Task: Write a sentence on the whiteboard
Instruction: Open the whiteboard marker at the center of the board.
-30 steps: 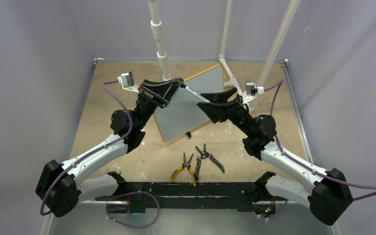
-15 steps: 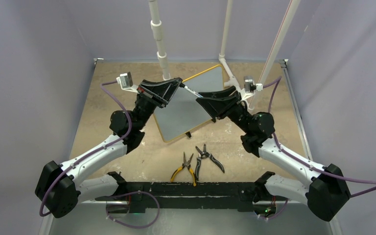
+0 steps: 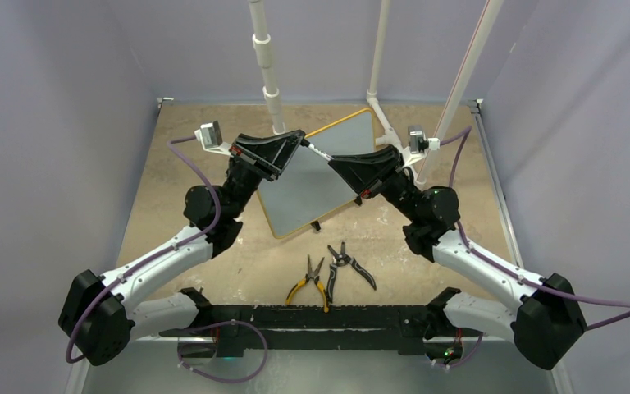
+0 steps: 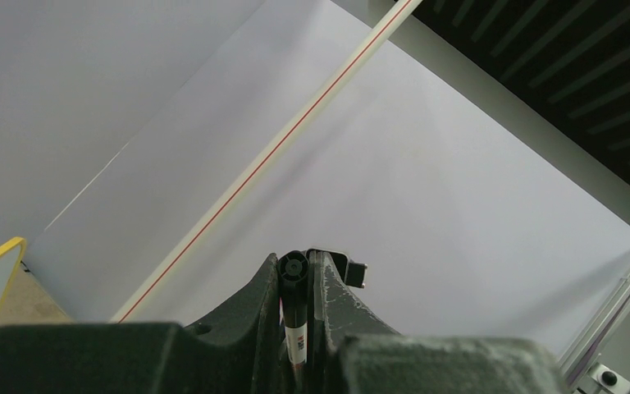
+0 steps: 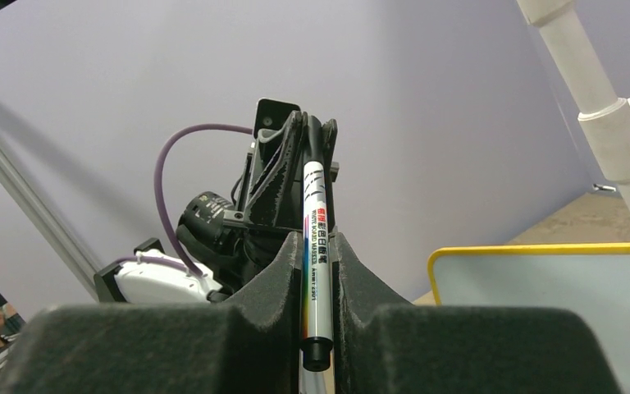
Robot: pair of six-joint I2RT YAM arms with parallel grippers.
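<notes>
the left gripper [image 3: 300, 139] and the right gripper [image 3: 334, 166] meet tip to tip above the whiteboard [image 3: 303, 197]. each one is squeezed tight on one end of the same pen [image 3: 318, 153]. the whiteboard lies on the table [image 3: 180, 164], turned at a slant, right under both grippers. yellow pliers [image 3: 308, 283] and black pliers [image 3: 351, 264] lie nearer the arm bases, apart from the board.

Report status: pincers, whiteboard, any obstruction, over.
Left pincer and right pincer both shut on one marker, above the whiteboard. No writing seen on its visible face. Yellow pliers and black pliers lie apart from it.
</notes>
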